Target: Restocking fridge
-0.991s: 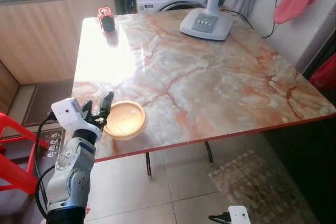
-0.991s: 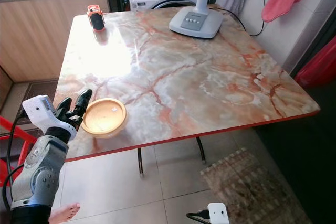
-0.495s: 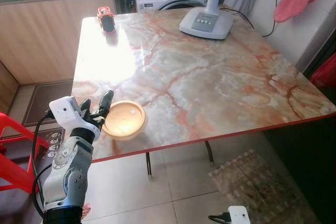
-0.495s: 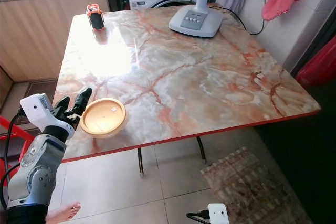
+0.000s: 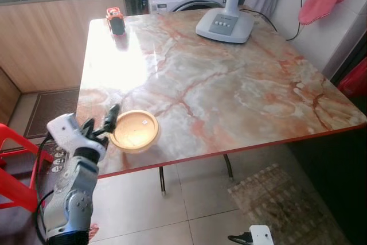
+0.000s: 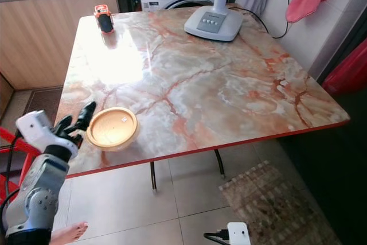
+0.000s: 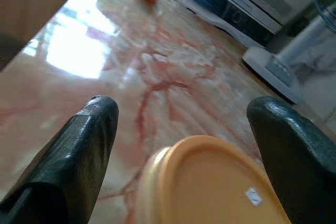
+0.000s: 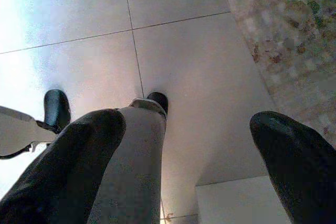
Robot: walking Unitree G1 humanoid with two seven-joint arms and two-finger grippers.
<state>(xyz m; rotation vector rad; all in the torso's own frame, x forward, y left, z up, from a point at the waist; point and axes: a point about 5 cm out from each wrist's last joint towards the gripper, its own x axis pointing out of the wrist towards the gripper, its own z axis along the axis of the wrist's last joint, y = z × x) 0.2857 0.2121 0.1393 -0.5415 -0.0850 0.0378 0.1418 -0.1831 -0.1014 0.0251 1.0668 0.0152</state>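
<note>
One orange lidded container (image 5: pixel 135 131) sits near the table (image 5: pixel 229 84) front edge, directly ahead of your left gripper (image 5: pixel 98 128), whose fingers are spread wide. Your right gripper (image 8: pixel 184 156), also spread, hangs idle.

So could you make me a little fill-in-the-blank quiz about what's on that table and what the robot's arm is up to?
1. The round orange container sits near the table's ____ edge.
2. The left gripper has its jaws ____, beside the container's rim.
3. The white fan base stands at the table's ____ end.
4. The right gripper points down at the tiled ____.

Missing words: front; open; far; floor
</note>
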